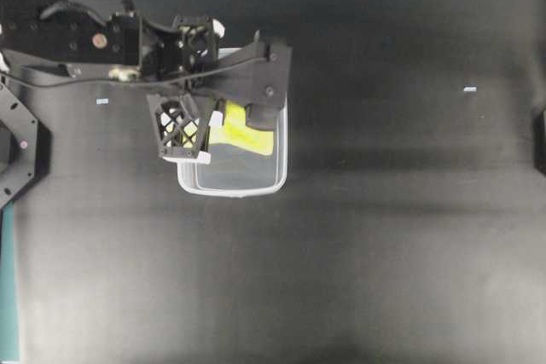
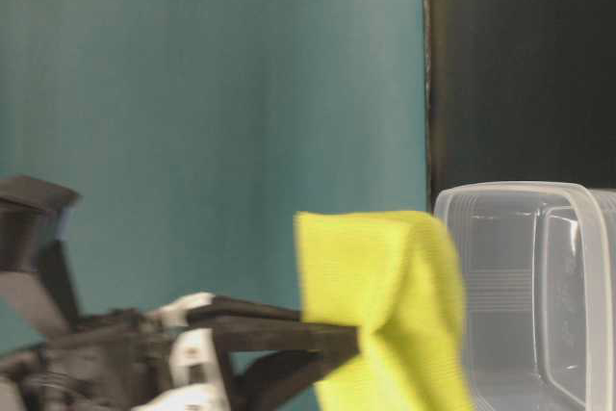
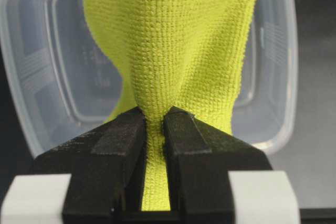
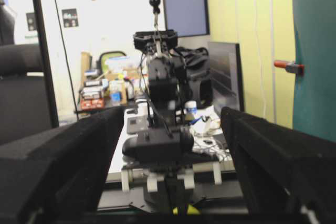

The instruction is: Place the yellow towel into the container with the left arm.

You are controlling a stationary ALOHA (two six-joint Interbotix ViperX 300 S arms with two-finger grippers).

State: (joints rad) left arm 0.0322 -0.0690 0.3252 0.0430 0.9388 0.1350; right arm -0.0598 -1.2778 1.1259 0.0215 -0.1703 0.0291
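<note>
My left gripper (image 1: 223,117) is shut on the yellow towel (image 1: 249,131) and holds it above the clear container (image 1: 243,181). In the left wrist view the jaws (image 3: 155,121) pinch a bunched fold of the towel (image 3: 184,40), which hangs in front of the container's opening (image 3: 31,66). The table-level view shows the towel (image 3: 207,161) draped off the black fingers (image 2: 289,334), raised beside the container's rim (image 2: 539,194). My right gripper (image 4: 170,135) is open and empty, far from both, its fingers wide apart.
The black table (image 1: 384,245) stretches right of and in front of the container. Two small tape marks (image 1: 102,101) (image 1: 469,89) lie on it. A dark edge of the right arm (image 1: 541,138) shows at the far right. A teal wall (image 2: 212,93) stands behind.
</note>
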